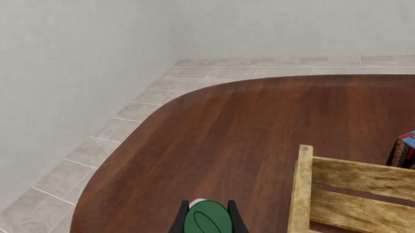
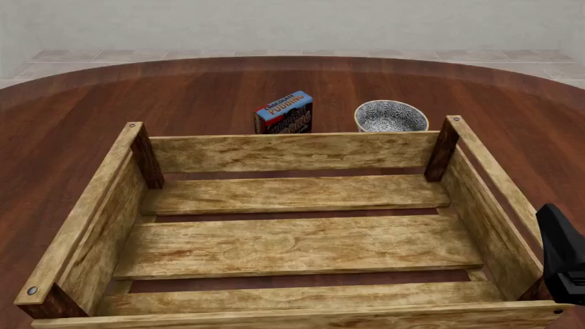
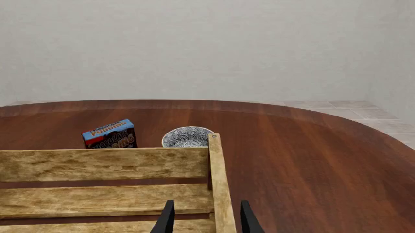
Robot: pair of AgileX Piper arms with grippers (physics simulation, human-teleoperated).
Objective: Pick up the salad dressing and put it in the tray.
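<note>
The left gripper [image 1: 207, 219] clasps the dark green body of the salad dressing [image 1: 207, 221], beside the light-tan slatted wooden tray [image 2: 292, 152] on the glossy brown table [image 2: 183, 89]; its long axis is hidden. The right gripper [image 3: 205, 218] straddles the tray wall, spread. Behind stand a blue-and-red pudding box [image 2: 284, 113] and a patterned white bowl [image 2: 391, 116].

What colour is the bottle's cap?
White; the salad dressing cap shows best in the left wrist view.
</note>
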